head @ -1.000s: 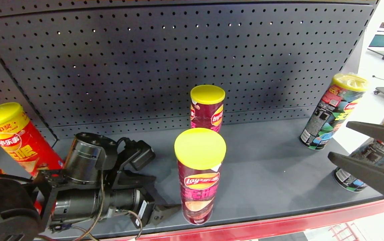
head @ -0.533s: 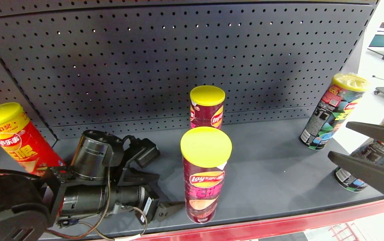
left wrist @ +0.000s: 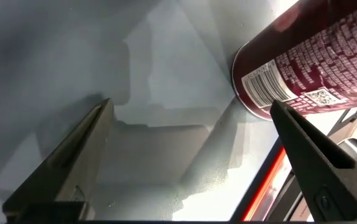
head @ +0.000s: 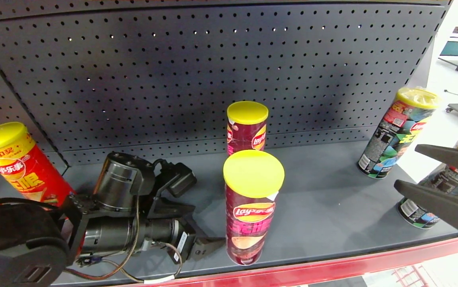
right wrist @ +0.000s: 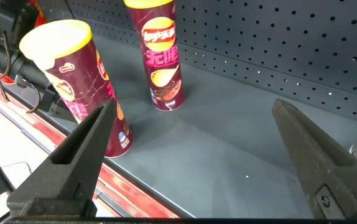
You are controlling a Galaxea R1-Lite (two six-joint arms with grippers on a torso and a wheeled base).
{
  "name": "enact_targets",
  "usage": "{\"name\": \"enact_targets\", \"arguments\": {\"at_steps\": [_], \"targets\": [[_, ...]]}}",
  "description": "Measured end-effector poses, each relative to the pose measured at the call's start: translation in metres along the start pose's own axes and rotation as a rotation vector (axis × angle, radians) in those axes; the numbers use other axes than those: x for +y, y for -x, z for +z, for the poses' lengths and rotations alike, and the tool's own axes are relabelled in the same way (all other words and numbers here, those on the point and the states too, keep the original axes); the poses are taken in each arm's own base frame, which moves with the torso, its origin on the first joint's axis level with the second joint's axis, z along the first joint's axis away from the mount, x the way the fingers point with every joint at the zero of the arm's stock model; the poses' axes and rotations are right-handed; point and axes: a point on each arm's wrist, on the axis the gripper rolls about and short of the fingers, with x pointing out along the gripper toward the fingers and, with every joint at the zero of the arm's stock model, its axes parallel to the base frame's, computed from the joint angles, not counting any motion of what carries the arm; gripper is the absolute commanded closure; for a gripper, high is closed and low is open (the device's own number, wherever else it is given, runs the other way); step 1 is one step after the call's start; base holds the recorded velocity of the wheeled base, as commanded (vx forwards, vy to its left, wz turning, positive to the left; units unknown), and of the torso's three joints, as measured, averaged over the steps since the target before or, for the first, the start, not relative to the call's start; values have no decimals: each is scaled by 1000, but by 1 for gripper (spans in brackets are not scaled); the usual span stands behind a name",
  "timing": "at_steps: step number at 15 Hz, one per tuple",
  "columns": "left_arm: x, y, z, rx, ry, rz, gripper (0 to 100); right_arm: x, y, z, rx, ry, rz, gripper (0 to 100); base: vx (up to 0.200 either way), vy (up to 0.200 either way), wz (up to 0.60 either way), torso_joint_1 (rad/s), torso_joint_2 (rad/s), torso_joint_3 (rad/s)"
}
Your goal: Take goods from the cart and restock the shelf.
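left gripper [left wrist: 191, 104] beside front maroon can [head: 251, 207]

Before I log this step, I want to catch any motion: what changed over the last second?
The left gripper, open, moved toward the robot's right along the front of the shelf, and the front maroon can at its fingertip slid the same way, staying upright. The right gripper, the rear maroon can, the red can and the black cans stayed put.
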Motion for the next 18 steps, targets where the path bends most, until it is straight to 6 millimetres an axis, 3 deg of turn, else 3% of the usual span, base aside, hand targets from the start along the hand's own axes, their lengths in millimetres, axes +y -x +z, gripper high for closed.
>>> {"name": "enact_targets", "arguments": {"at_steps": [5, 7, 10, 12, 15, 18], "targets": [[3, 4, 1, -10, 10, 36, 0, 1, 5, -4, 4, 0, 1, 0, 0, 0, 0, 0, 0, 0], [7, 19, 6, -59, 18, 75, 0, 3, 12, -15, 27, -5, -4, 0, 0, 0, 0, 0, 0, 0], [-1, 63, 13, -165, 9, 123, 0, 4, 29, -29, 74, -18, -40, 0, 0, 0, 0, 0, 0, 0], [-13, 100, 7, -195, 5, 160, 0, 6, 45, -38, 114, -28, -64, 0, 0, 0, 0, 0, 0, 0], [-32, 161, -18, -196, 10, 229, 0, 14, 76, -51, 170, -46, -104, 0, 0, 0, 0, 0, 0, 0], [-47, 212, -61, -168, 24, 307, 0, 28, 115, -67, 237, -78, -164, 0, 0, 0, 0, 0, 0, 0]]}}
